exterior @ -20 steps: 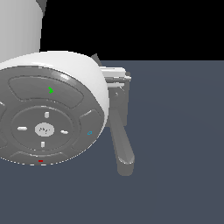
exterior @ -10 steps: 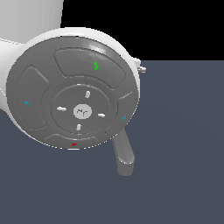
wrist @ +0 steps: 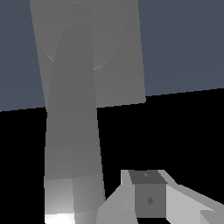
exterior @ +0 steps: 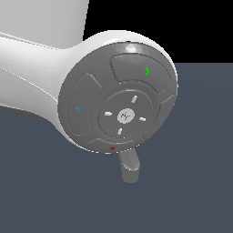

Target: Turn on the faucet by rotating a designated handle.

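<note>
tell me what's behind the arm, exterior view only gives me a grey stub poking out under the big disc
observer: That stub is the round end of the lever handle. In the wrist view it runs long and straight back to a square base.
operator: where's the gripper relative to it
observer: One gripper finger shows beside the handle's brightly lit end. I cannot tell whether they touch, or whether the jaws are open.
operator: handle in sight?
observer: Yes. The wrist view shows the handle, the base and a faint round hub outline on the base.
</note>
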### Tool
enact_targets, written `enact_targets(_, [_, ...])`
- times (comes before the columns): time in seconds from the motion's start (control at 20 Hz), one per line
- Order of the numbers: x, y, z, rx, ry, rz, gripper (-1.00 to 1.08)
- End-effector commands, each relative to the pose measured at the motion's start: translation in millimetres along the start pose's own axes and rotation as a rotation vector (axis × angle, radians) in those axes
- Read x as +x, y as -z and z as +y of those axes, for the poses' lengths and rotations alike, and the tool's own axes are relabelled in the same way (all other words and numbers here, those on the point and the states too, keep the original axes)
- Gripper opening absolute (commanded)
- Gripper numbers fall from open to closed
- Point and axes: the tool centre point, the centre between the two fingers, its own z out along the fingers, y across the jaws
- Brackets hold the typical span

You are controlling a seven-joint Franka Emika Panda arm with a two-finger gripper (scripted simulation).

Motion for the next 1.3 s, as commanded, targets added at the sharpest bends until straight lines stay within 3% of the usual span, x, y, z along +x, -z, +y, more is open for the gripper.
enact_targets(0.0, [0, -2, -6, -0.013, 0.047, 0.052, -1.00])
enact_targets(0.8, [-15, -6, -47, -0.020, 0.082, 0.082, -1.00])
enact_targets(0.85, [-10, -5, -46, 0.006, 0.032, -0.001, -1.00])
enact_targets(0.9, [-25, 7, -57, 0.016, 0.012, -0.033, -1.00])
enact_targets(1.25, [-17, 3, -73, 0.006, 0.032, 0.000, -1.00])
